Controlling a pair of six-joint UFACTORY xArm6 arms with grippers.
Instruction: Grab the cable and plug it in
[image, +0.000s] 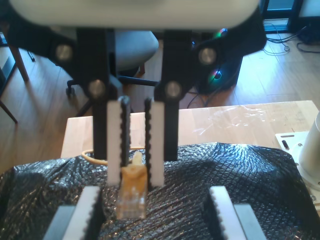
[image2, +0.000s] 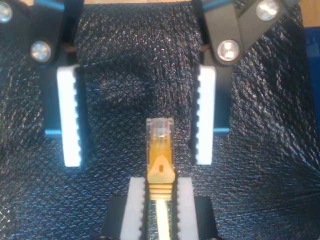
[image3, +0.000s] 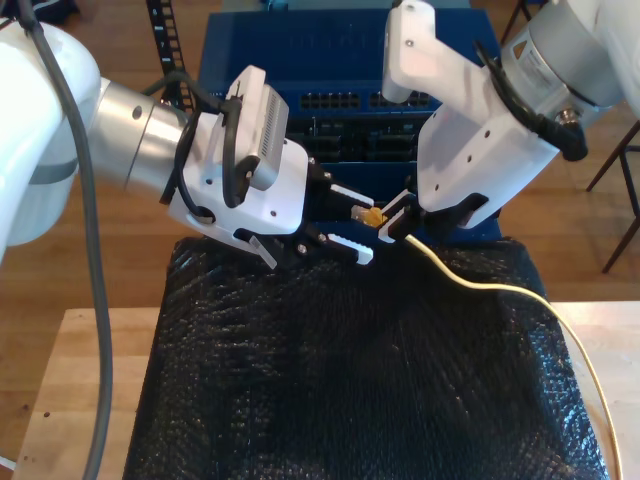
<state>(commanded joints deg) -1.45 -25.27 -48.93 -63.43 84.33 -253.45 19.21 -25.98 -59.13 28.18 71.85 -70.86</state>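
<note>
1. My second gripper pinches the cable just behind its clear plug.
2. My first gripper stands spread, facing the plug.
3. The exterior view shows you the cable trailing over black bubble wrap.

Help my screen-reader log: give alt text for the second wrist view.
My second gripper is shut on the yellow cable behind its clear plug, which points toward my open first gripper, over black bubble wrap.

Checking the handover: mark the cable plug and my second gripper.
cable plug (image2: 160, 129), second wrist view, clear tip.
my second gripper (image2: 160, 184), second wrist view, midway between its fingers.
</note>
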